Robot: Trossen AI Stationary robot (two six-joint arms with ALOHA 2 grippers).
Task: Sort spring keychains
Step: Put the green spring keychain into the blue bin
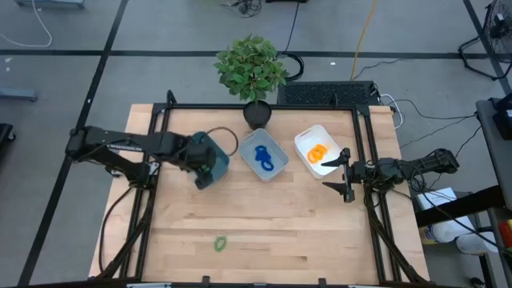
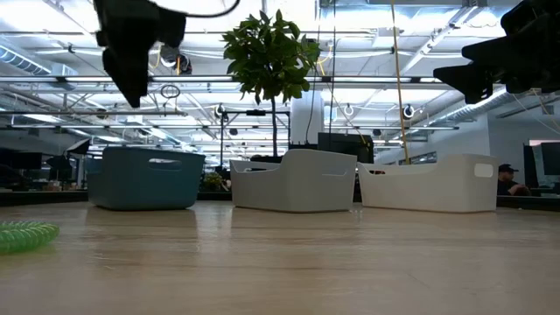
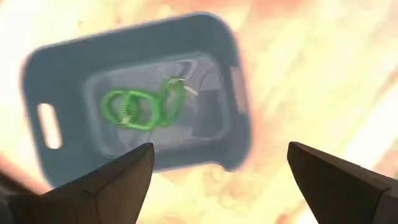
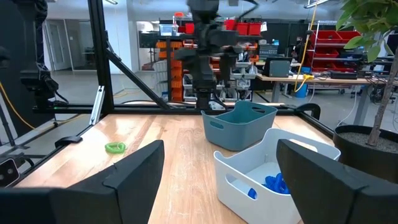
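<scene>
My left gripper (image 1: 210, 170) hangs open above the teal bin (image 3: 134, 93), which holds several green spring keychains (image 3: 143, 106). It touches nothing. One green keychain (image 1: 220, 242) lies alone on the table near the near edge; it also shows in the low view (image 2: 24, 234) and the right wrist view (image 4: 115, 147). Blue keychains (image 1: 264, 158) lie in the middle bin (image 1: 278, 145), orange ones (image 1: 317, 153) in the white bin (image 1: 308, 136). My right gripper (image 1: 344, 178) waits open, raised beside the white bin.
A potted plant (image 1: 253, 68) stands at the far edge behind the bins. A black frame (image 1: 264, 106) borders the table's far and side edges. Bare wood (image 1: 272, 216) stretches across the near half of the table around the lone green keychain.
</scene>
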